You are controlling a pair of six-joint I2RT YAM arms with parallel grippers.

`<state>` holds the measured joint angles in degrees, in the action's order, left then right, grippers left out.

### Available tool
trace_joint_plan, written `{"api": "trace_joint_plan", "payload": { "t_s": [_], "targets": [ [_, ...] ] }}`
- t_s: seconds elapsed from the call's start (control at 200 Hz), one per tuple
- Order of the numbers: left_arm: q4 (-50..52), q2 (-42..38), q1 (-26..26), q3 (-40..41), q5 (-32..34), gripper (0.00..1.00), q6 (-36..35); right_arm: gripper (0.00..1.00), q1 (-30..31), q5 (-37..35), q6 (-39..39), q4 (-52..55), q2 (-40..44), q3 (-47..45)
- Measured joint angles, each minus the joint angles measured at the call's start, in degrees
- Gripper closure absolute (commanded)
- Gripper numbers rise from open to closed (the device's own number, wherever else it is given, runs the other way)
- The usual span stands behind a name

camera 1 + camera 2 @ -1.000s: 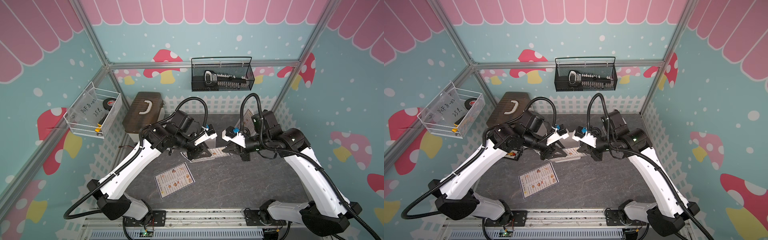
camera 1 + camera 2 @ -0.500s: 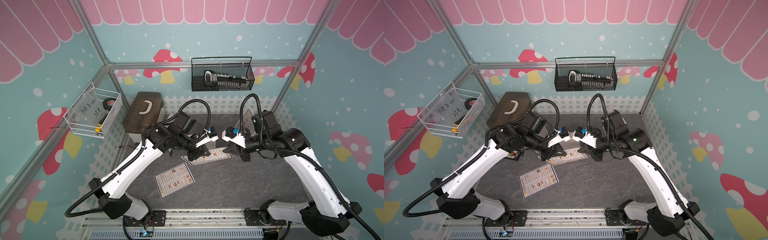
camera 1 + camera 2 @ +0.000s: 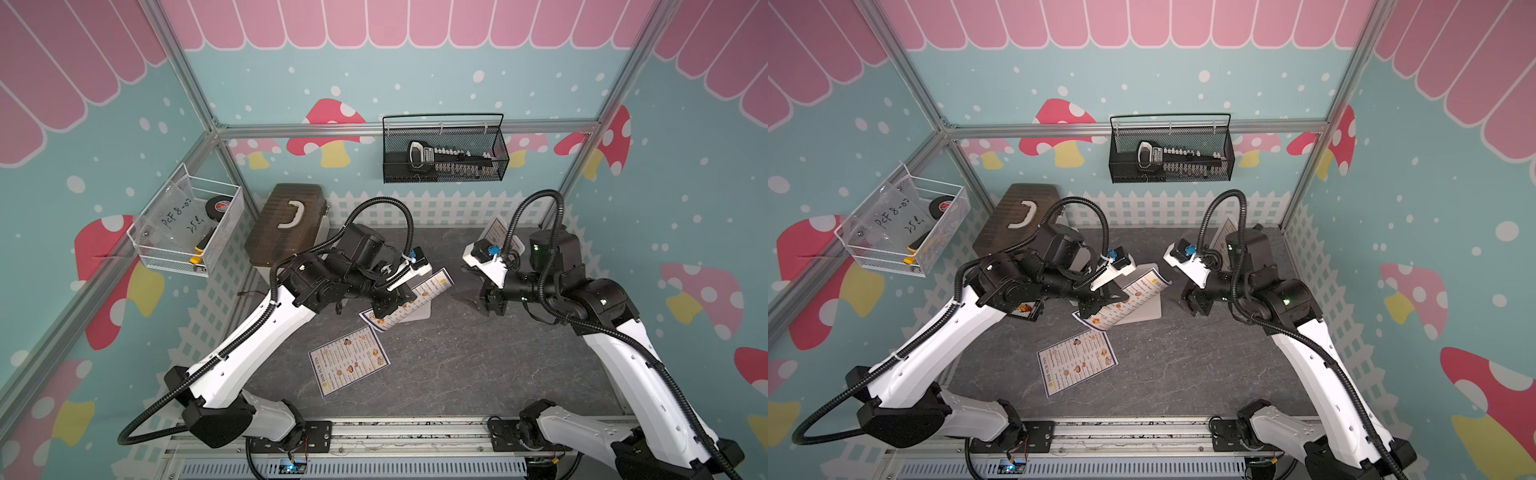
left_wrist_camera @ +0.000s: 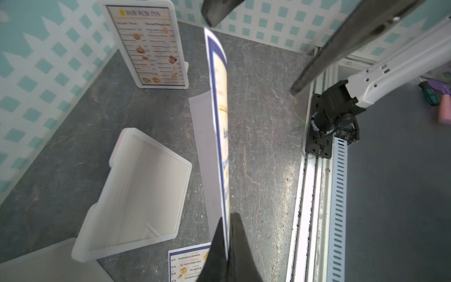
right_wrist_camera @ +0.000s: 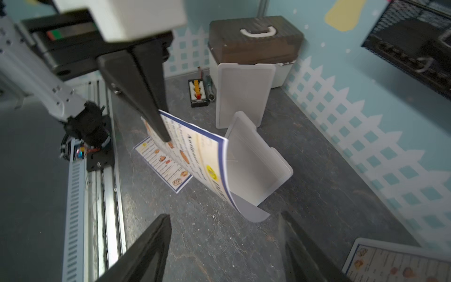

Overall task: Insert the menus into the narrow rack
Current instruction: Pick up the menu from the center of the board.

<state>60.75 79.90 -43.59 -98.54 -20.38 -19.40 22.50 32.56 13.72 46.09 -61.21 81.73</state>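
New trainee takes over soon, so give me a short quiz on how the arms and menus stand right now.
1. True or false: the right gripper is shut on a menu.
2. What does the left gripper grip? A) a sponge B) a menu's edge C) a cup
3. How many menus lie flat on the table?
Key: 1 false, its jaws stand open and empty. 2 B, the held menu is pinched edge-on near an empty white rack. 3 one, the flat menu.
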Motion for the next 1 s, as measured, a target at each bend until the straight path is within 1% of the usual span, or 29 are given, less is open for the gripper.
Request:
{"api": "trace_joint_plan", "payload": {
  "t_s": [0.11, 0.18, 0.335, 0.435, 0.535, 0.615, 0.745, 1.001],
  "targets": [
    [-5.6, -4.4, 0.0, 2.2, 4.4, 1.0, 2.4, 0.29, -6.8, 2.0, -8.9, -12.4, 4.3, -8.1],
    [-9.4, -7.1, 0.0, 3.2, 6.7, 1.0, 3.8, 0.28, -8.9, 4.2, -14.6, -19.7, 4.9, -11.8],
    [-18.8, -12.4, 0.0, 5.0, 8.7, 1.0, 7.1, 0.24, -9.4, 12.1, -26.7, -37.1, 2.9, -18.2],
    [-24.2, -14.8, 0.1, 5.7, 8.3, 1.0, 9.2, 0.21, -9.3, 17.7, -35.1, -49.8, 1.3, -20.9],
    [-28.8, -16.2, 0.3, 5.8, 6.8, 1.0, 11.3, 0.19, -8.8, 22.2, -42.7, -62.0, -0.7, -21.2],
    [-31.9, -16.5, 0.5, 5.8, 5.0, 1.0, 13.0, 0.18, -7.0, 24.6, -46.1, -67.9, -2.3, -20.2],
    [-35.4, -16.3, 0.5, 5.9, 1.4, 1.0, 15.0, 0.17, -4.1, 26.6, -48.6, -73.4, -4.9, -17.2],
    [-38.2, -16.0, 0.8, 5.8, -5.3, 1.0, 16.8, 0.15, -2.5, 28.9, -54.8, -83.4, -11.1, -12.7]
  ]
}}
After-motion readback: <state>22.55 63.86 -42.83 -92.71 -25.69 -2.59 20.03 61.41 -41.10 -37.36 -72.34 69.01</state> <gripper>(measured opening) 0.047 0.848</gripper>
